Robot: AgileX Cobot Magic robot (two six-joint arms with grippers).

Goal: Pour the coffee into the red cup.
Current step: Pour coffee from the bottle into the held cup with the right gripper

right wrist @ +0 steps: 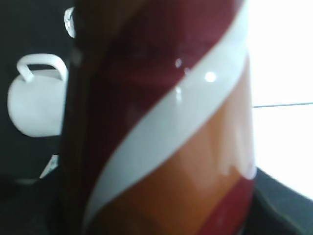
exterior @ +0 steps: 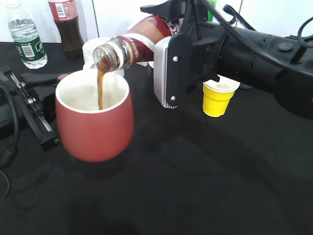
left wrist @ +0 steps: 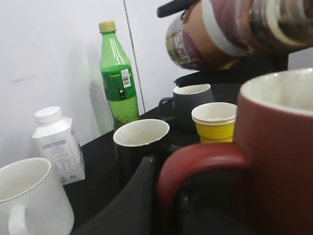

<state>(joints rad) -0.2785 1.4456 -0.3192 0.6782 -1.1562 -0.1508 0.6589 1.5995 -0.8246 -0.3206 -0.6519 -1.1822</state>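
The red cup [exterior: 95, 127] has a white inside and is held off the black table by its handle [left wrist: 195, 161]. My left gripper [exterior: 53, 82] is shut on that handle, with one dark finger beside it in the left wrist view [left wrist: 146, 196]. My right gripper [exterior: 171, 63] is shut on the coffee bottle [exterior: 132, 46], which has a red, white and orange label. The bottle is tipped with its open mouth over the cup's rim. A brown stream of coffee [exterior: 100, 90] falls into the cup. The bottle fills the right wrist view [right wrist: 161, 122] and hides the fingers there.
A yellow paper cup [exterior: 217, 98] stands right of the bottle. A water bottle [exterior: 27, 34], a cola bottle [exterior: 66, 24] and a white mug [exterior: 95, 49] stand at the back. The left wrist view shows a green bottle [left wrist: 117, 78], a small white bottle [left wrist: 56, 142], a black mug [left wrist: 142, 142] and a grey mug [left wrist: 190, 103].
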